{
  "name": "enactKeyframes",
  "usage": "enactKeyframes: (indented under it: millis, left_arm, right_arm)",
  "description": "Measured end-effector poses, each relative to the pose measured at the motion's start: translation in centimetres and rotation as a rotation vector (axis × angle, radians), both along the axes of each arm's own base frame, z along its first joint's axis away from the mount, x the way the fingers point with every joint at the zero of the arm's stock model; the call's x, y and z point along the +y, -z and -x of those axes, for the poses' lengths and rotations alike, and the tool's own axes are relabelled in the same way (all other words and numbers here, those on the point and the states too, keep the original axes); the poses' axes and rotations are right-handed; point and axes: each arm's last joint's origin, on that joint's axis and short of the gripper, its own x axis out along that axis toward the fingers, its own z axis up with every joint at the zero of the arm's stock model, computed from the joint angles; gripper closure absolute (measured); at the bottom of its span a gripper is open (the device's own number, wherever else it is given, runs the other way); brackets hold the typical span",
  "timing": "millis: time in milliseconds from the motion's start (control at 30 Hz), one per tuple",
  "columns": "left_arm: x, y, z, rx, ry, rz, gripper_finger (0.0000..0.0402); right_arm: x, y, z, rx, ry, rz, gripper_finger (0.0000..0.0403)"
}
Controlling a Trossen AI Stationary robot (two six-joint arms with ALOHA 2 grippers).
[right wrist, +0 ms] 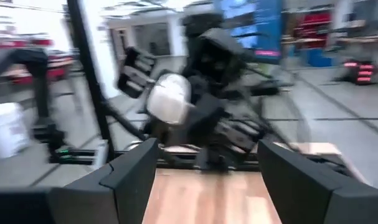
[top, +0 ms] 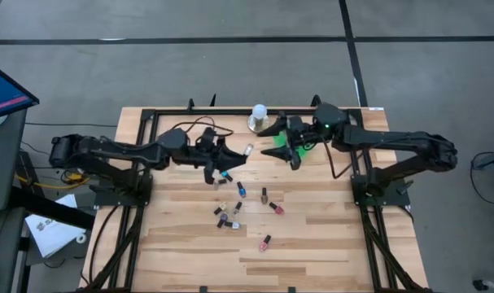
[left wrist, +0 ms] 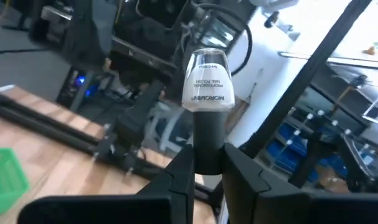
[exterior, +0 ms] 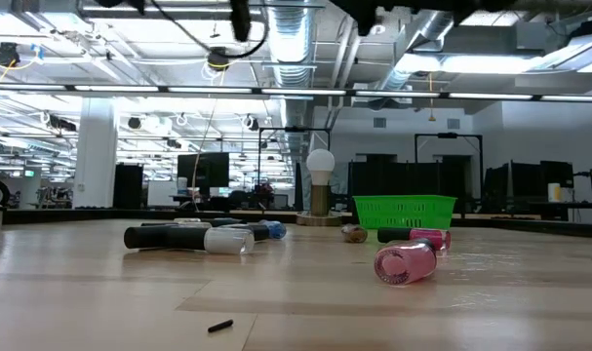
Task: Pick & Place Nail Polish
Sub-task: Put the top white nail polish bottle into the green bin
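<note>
My left gripper (top: 234,153) is up over the table's middle, shut on a nail polish bottle (left wrist: 207,87) with a clear-white body and a dark cap. My right gripper (top: 273,140) faces it from the right, open, with nothing between its fingers (right wrist: 132,174). In the right wrist view the held bottle (right wrist: 170,96) shows straight ahead, apart from them. Several other nail polish bottles (top: 241,190) lie on their sides on the wooden table (top: 328,244). A green basket (top: 305,146) stands partly under my right arm. My left gripper pinches the bottle's dark cap (left wrist: 208,146) between its two fingers. The fingers are about level and come from the table's left. The bottle stands crosswise to the fingers at their tips, its clear-white body (left wrist: 207,93) upward, lifted clear of the table.
A white-domed object on a metal base (top: 259,115) stands at the table's far edge, close behind both grippers. A pink bottle (exterior: 405,263) and a clear one (exterior: 227,240) lie near the low camera. The table's near right part is bare wood.
</note>
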Motion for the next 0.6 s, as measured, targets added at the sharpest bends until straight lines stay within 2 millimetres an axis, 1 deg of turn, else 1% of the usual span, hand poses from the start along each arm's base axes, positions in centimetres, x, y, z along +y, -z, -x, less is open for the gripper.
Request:
enactKeyframes:
  millis: [167,267,367,500,600]
  left_arm:
    - [0.5,-0.2,-1.3,0.010,0.045,-0.006,0.0359]
    - [0.6,-0.1,-1.7,0.010,0.055,-0.008,0.0359]
    - [0.6,0.0,-1.8,0.015,0.060,-0.008,0.0359]
    - [0.6,0.0,-1.8,0.016,0.061,-0.008,0.0359]
    - [0.6,0.0,-1.8,0.016,0.061,-0.008,0.0359]
  right_arm:
    - [0.3,-1.0,-1.8,-0.007,-0.132,-0.007,0.0137]
    - [0.3,-1.4,-2.4,-0.010,-0.188,-0.015,0.0137]
    - [0.3,-1.4,-3.0,-0.007,-0.215,-0.019,0.0137]
    - [0.2,-1.5,-3.0,-0.009,-0.217,-0.013,0.0140]
    - [0.3,-1.5,-3.0,-0.008,-0.218,0.001,0.0158]
